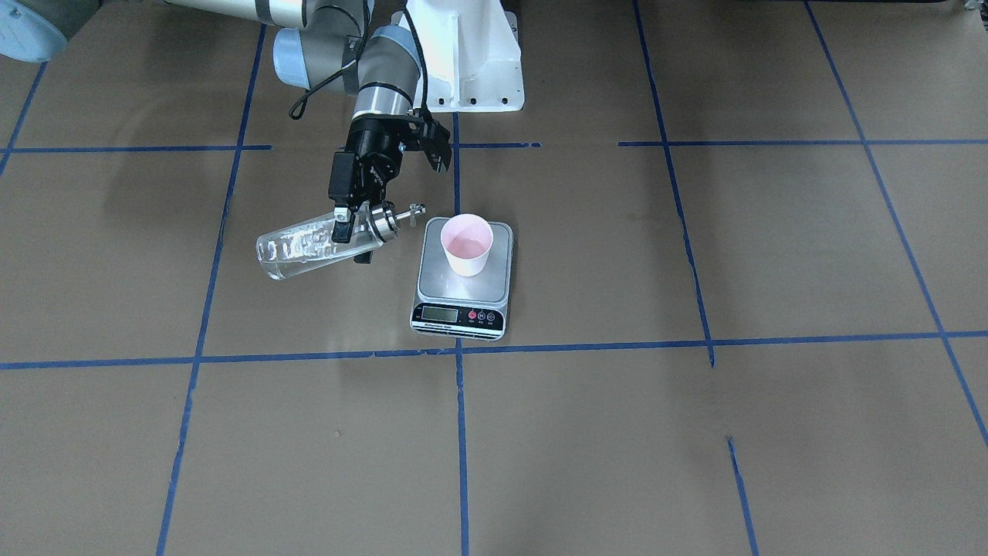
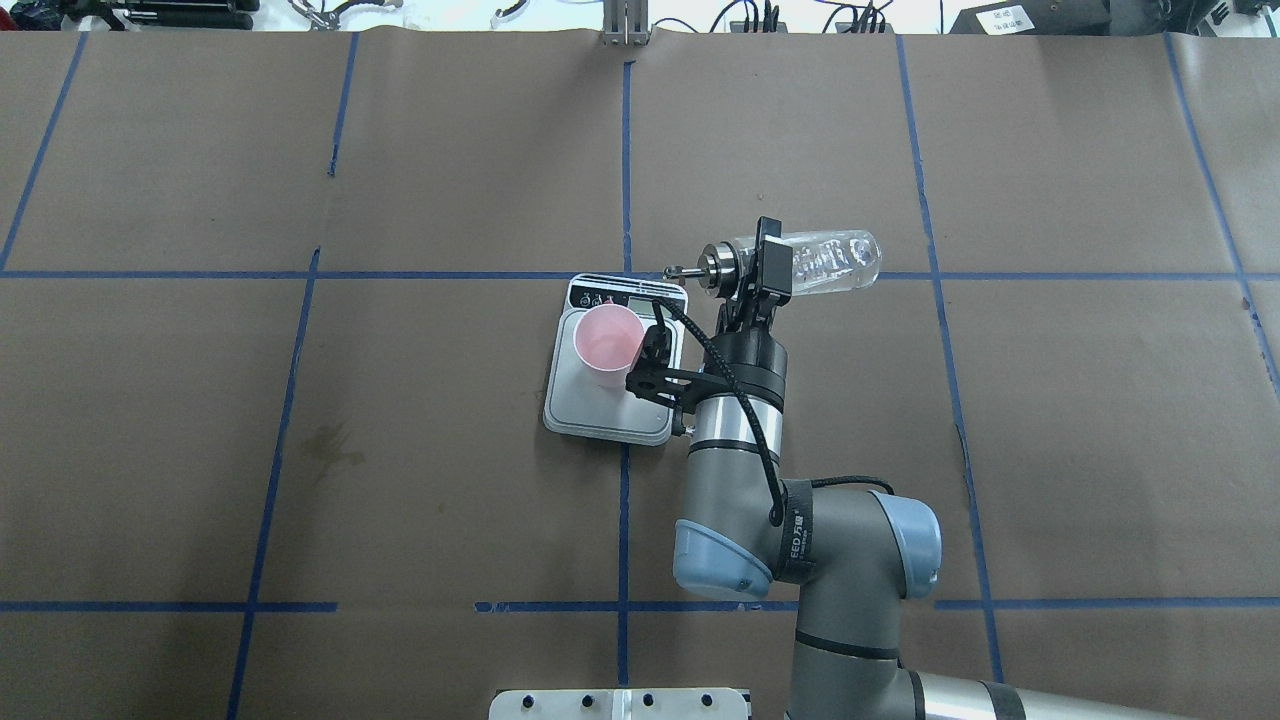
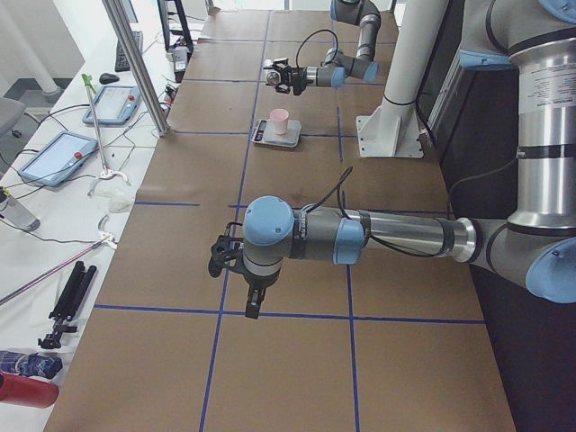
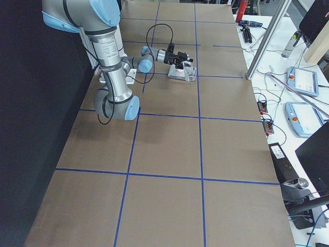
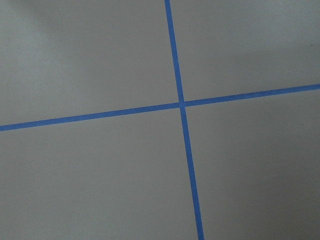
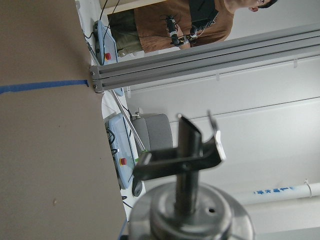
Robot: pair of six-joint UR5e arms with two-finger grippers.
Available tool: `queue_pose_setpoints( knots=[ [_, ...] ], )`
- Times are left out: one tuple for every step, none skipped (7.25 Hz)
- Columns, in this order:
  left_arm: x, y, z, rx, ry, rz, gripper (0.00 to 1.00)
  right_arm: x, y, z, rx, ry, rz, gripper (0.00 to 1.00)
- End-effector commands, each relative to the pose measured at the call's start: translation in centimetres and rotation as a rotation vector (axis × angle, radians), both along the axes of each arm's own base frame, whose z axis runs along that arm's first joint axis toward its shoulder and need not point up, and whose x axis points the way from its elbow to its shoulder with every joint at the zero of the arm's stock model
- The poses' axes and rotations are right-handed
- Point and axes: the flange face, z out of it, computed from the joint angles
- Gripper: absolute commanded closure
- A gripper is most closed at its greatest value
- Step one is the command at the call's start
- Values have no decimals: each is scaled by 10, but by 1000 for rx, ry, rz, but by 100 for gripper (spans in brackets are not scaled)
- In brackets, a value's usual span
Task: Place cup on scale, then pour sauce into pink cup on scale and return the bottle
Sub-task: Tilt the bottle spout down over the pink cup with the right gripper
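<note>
The pink cup [image 1: 466, 243] stands upright on the steel scale [image 1: 460, 292], towards its back; both also show in the overhead view, cup [image 2: 606, 342] on scale [image 2: 600, 415]. My right gripper [image 1: 349, 230] [image 2: 772, 262] is shut on the clear glass bottle [image 1: 297, 249] [image 2: 835, 258] near its neck. It holds the bottle roughly level above the table, the metal spout [image 1: 405, 210] pointing at the cup and ending beside the scale's edge, short of the cup. The right wrist view shows the spout cap [image 6: 192, 200]. My left gripper [image 3: 250, 301] hangs over bare table far from the scale; I cannot tell whether it is open.
The robot's white base [image 1: 471, 62] stands behind the scale. Blue tape lines [image 5: 181, 104] grid the brown table. A dark stain [image 2: 325, 445] lies left of the scale. Tablets and cables [image 3: 54, 157] lie on the side bench beyond the table's far edge.
</note>
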Motion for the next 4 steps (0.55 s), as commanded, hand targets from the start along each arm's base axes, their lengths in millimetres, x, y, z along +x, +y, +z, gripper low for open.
queue_pose_setpoints(
  knots=[
    [0, 0, 0, -1, 1, 0, 0, -8, -1, 2, 3, 131, -10, 100],
    [0, 0, 0, 1, 1, 0, 0, -13, 2, 1, 14, 151, -9, 100],
    [0, -1, -1, 3, 1, 1, 0, -16, 5, 3, 23, 171, -6, 100],
    [0, 0, 0, 2, 1, 1, 0, -17, 7, 2, 31, 226, -5, 100]
  ],
)
